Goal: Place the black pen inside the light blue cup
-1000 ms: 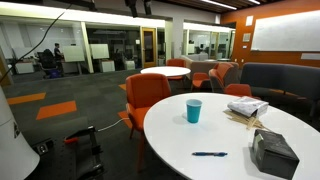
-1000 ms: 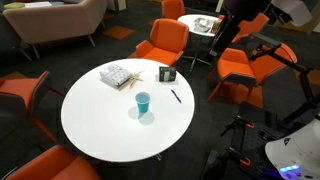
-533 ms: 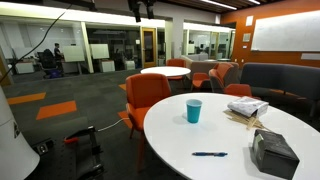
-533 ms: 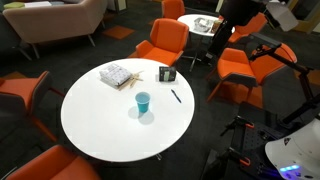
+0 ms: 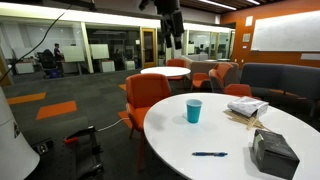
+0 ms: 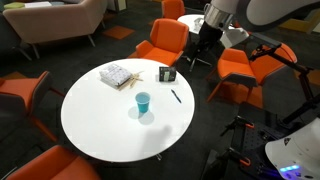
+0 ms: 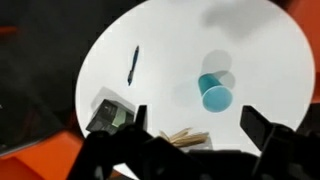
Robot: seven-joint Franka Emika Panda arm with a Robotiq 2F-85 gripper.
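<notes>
Task not begun: black pen (image 7: 133, 65) lies on table (image 7: 250, 40) well apart from light blue cup (image 7: 212, 95); gripper (image 7: 196, 122) hangs high up, wide open and empty.

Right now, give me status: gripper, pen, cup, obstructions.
Gripper raised well clear of table, jaws open, empty. Black pen flat on table, apart from upright light blue cup. Nothing between them.

A round white table (image 6: 100, 115) stands in an open office lounge, ringed by orange chairs (image 6: 164, 42). Along one edge lie a dark grey box (image 6: 166, 74) and a patterned stack of papers (image 6: 116, 75), with pale wooden sticks (image 6: 135, 80) between them. A smaller round table (image 5: 165, 71) stands behind, a whiteboard (image 5: 285, 32) hangs on the orange wall, and glass-walled rooms (image 5: 100, 45) line the back.
</notes>
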